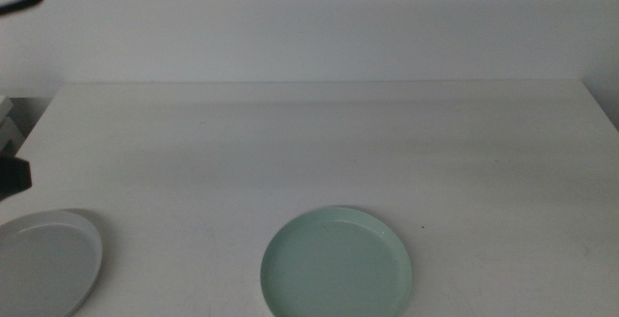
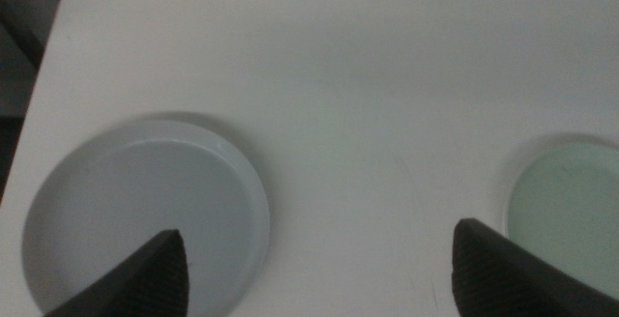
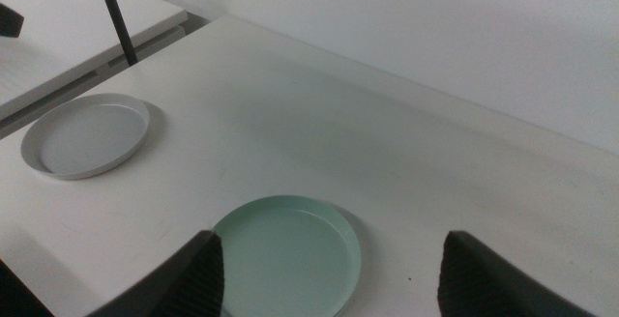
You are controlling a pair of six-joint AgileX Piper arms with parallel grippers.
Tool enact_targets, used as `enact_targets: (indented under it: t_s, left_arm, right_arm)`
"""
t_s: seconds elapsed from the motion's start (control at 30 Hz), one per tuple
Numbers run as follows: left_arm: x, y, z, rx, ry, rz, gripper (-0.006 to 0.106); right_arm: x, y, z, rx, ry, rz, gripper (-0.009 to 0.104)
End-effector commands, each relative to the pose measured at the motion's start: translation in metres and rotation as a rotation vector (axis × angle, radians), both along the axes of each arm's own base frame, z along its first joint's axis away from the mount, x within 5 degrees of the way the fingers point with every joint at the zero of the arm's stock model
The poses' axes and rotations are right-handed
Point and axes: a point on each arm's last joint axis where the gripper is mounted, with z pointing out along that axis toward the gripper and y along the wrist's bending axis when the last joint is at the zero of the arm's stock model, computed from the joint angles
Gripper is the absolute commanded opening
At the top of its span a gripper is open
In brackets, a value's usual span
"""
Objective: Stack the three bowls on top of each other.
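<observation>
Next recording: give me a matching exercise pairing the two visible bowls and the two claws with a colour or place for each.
Things:
1. bowl near the table's front middle
2. bowl at the table's front left corner
3. left claw
4. right claw

Descriptions:
A. light grey
B. open, above the green bowl
C. pale mint green
D. open, between the two bowls

Pairs: 1-C, 2-A, 3-D, 4-B

I count two bowls on my screens, not three: one light grey bowl (image 1: 44, 262) (image 2: 145, 216) (image 3: 87, 135) at the table's (image 1: 319, 143) near left corner and one mint green bowl (image 1: 336, 264) (image 2: 566, 216) (image 3: 285, 255) at the middle of the near edge. I count two table tops and two pairs of wide-apart dark jaws, one per wrist camera.
</observation>
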Motion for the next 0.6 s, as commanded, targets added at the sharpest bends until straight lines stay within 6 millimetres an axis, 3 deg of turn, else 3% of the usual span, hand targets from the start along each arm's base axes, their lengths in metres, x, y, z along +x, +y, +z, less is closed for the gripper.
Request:
enact_targets:
  t_s: [0.0, 0.37, 0.57]
  left_arm:
    - [0.008, -0.001, 0.019, -0.013, -0.037, -0.011, 0.09]
    - [0.026, 0.001, 0.019, -0.036, -0.057, 0.02, 0.09]
    - [0.049, 0.014, 0.016, 0.067, 0.123, 0.042, 0.09]
  right_arm:
    - [0.003, 0.0, 0.012, 0.04, -0.077, -0.016, 0.059]
    - [0.003, 0.0, 0.012, 0.039, -0.077, -0.016, 0.059]
    - [0.003, 0.0, 0.012, 0.038, -0.078, -0.017, 0.059]
